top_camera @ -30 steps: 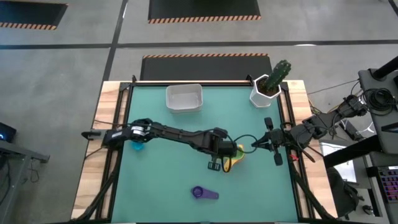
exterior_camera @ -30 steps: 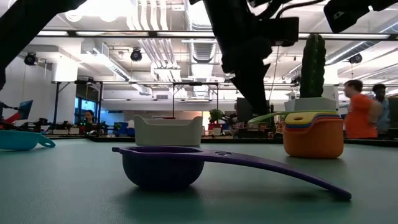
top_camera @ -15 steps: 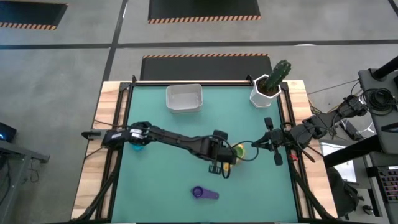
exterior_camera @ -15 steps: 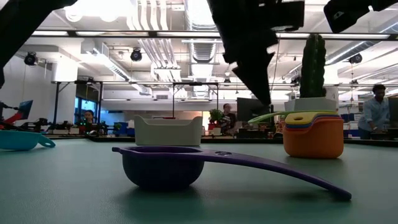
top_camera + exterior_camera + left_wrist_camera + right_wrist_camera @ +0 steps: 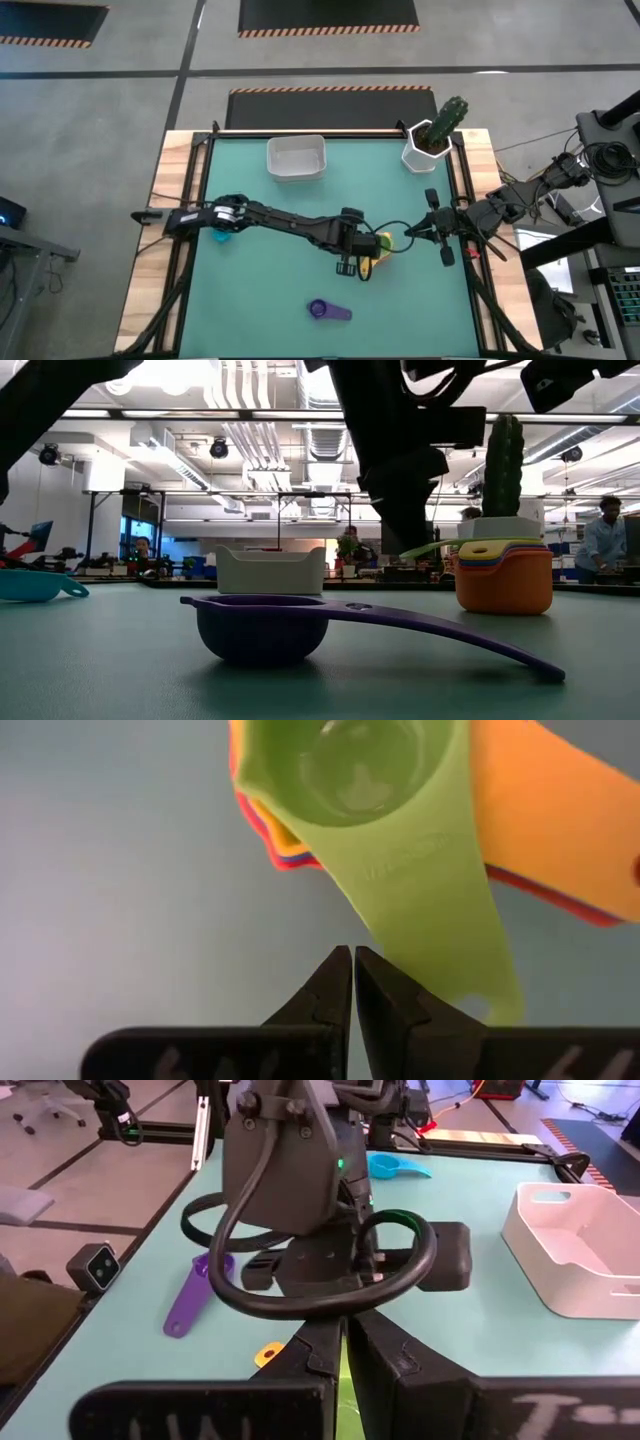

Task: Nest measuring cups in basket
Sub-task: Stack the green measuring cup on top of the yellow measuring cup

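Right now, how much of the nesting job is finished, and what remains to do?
Done: several cups sit nested in one stack on the table, green cup on top. In hand: the left gripper is shut and holds nothing, poised over the green cup's handle; the right gripper is shut and waits at the right side. Left: the purple cup and the teal cup lie apart, and the basket holds no cups.

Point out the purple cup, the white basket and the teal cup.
purple cup (image 5: 262, 632): low view, on the bowl's front wall.
white basket (image 5: 296, 170): high view, on its near rim.
teal cup (image 5: 30, 586): low view, on the bowl's side.
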